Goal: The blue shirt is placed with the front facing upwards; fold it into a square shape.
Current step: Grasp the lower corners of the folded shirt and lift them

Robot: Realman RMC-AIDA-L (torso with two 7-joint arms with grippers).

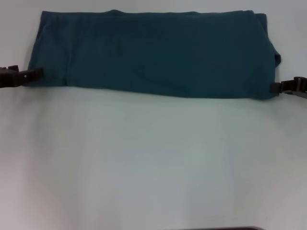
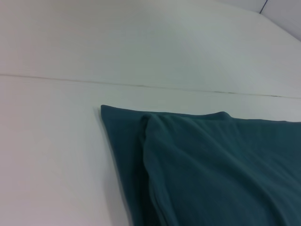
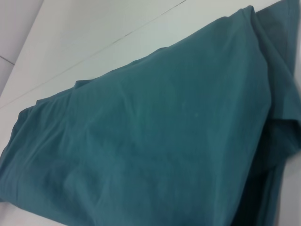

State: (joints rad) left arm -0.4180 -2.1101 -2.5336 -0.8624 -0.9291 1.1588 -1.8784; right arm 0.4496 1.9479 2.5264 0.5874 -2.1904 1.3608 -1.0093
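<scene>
The blue shirt [image 1: 153, 52] lies folded into a long wide band across the far part of the white table [image 1: 153, 163], plain teal side up, no lettering showing. My left gripper [image 1: 34, 74] is at the band's near left corner, touching its edge. At the near right corner sits my right gripper [image 1: 274, 87], against the cloth. The left wrist view shows the shirt's [image 2: 207, 165] doubled end with a fold ridge. The right wrist view looks along the shirt [image 3: 155, 136], with layered edges bunched at one end.
The near half of the table is bare white surface. A thin seam [image 2: 141, 85] runs across the tabletop beyond the shirt. A dark strip [image 1: 225, 228] shows at the table's front edge.
</scene>
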